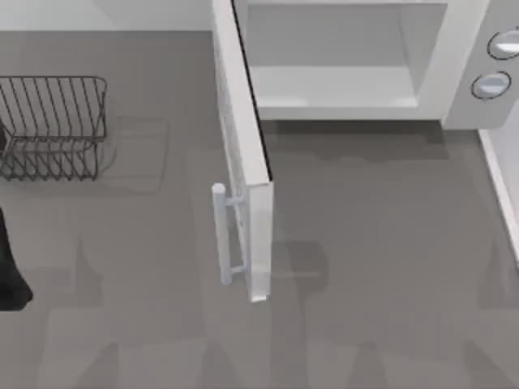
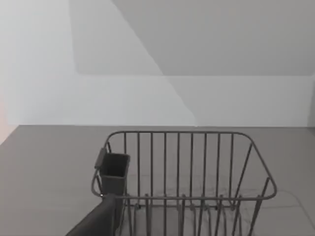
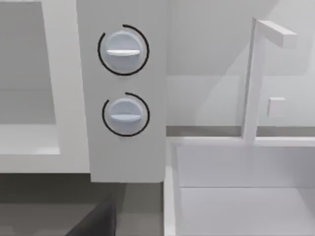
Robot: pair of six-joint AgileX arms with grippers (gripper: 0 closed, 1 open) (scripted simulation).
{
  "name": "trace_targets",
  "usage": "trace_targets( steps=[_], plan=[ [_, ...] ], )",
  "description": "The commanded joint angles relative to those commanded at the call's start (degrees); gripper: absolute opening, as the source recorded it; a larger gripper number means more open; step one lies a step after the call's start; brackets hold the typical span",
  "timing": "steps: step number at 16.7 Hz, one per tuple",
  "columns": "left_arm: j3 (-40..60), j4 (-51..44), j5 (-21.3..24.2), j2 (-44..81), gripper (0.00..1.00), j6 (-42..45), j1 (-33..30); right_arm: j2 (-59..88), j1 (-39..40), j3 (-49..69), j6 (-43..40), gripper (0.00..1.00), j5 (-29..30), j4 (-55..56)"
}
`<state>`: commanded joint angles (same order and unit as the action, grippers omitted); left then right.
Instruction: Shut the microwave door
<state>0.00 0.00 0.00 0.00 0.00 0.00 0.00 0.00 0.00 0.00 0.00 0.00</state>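
Observation:
The microwave door (image 1: 246,154) stands wide open, swung out from the left side of the white microwave body (image 1: 462,89) toward the table's front. Its pale bar handle (image 1: 220,235) sits on the door's left face near the free end. The oven cavity (image 1: 332,57) is exposed. My left arm (image 1: 10,271) is a dark shape at the table's left edge, well away from the door. A dark part of my left gripper (image 2: 96,221) points at a wire rack. A dark part of my right gripper (image 3: 96,221) sits low before the two round knobs (image 3: 123,81).
A grey wire rack (image 1: 53,126) with a small dark cup (image 2: 114,167) stands at the back left. A white basin-like unit (image 3: 236,187) adjoins the microwave's right side, its edge (image 1: 501,182) running along the table's right.

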Motion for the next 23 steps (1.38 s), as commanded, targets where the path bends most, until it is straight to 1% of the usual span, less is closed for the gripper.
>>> trace_targets(
  steps=[3, 5, 7, 10, 13, 16, 23],
  plan=[
    [0.3, -0.5, 0.2, 0.5, 1.00, 0.3, -0.2, 0.0, 0.0, 0.0, 0.0, 1.00, 0.0, 0.0],
    [2.1, -2.9, 1.1, 3.3, 1.00, 1.7, -1.2, 0.0, 0.0, 0.0, 0.0, 1.00, 0.0, 0.0],
    [5.4, -7.1, 2.5, 8.2, 1.00, 4.2, -2.6, 0.0, 0.0, 0.0, 0.0, 1.00, 0.0, 0.0],
    [13.2, -16.1, 5.1, 19.1, 1.00, 9.6, -5.5, 0.0, 0.0, 0.0, 0.0, 1.00, 0.0, 0.0],
    [23.8, -27.3, 8.0, 32.6, 1.00, 16.1, -8.6, 0.0, 0.0, 0.0, 0.0, 1.00, 0.0, 0.0],
    [36.7, -40.0, 11.0, 47.3, 1.00, 23.1, -11.9, 0.0, 0.0, 0.0, 0.0, 1.00, 0.0, 0.0],
    [72.2, -68.4, 17.9, 79.9, 1.00, 38.9, -18.5, 0.0, 0.0, 0.0, 0.0, 1.00, 0.0, 0.0]
  ],
)
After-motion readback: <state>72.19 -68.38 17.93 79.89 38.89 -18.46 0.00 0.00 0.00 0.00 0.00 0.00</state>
